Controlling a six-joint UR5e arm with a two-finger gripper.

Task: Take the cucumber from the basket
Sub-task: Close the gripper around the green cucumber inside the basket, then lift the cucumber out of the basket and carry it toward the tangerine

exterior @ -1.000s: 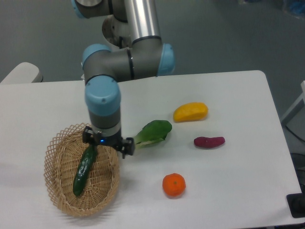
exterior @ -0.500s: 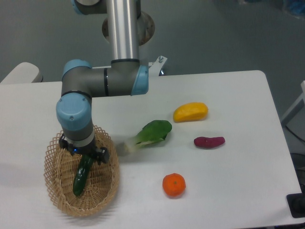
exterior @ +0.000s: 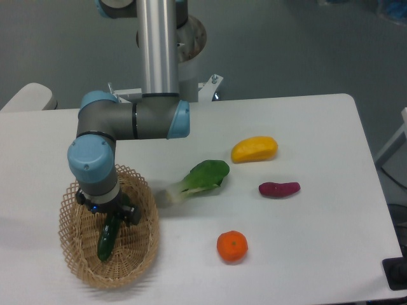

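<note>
1. Down in the basket (exterior: pixel 76 264), the gripper (exterior: pixel 108 216) sits over the upper end of the cucumber (exterior: pixel 107 239); its fingers show on either side of the wrist, wide apart and not gripping.
2. The lower part of the cucumber and a bit of its upper end show. It is dark green and glossy, lies on the basket floor and runs from under the gripper down toward the near rim, tilted slightly to the left.
3. The basket is oval, tan wicker with a looped rim, and stands on the left front part of the white table (exterior: pixel 318 127).
4. Above the gripper, the wrist with its light-blue cap (exterior: pixel 92 162) rises out of the basket. A grey link runs from it to the right to a second blue joint, and a silver tube goes straight up out of view.
5. Just right of the basket, apart from it, lies a bok choy (exterior: pixel 200 178), its white stem pointing toward the basket and its green leaf away.
6. Farther right, a yellow-orange fruit (exterior: pixel 254 149) lies near the middle of the table.
7. Below and right of it lies a small purple vegetable (exterior: pixel 278 189).
8. An orange (exterior: pixel 232 246) sits near the front edge, well apart from the others.
</note>
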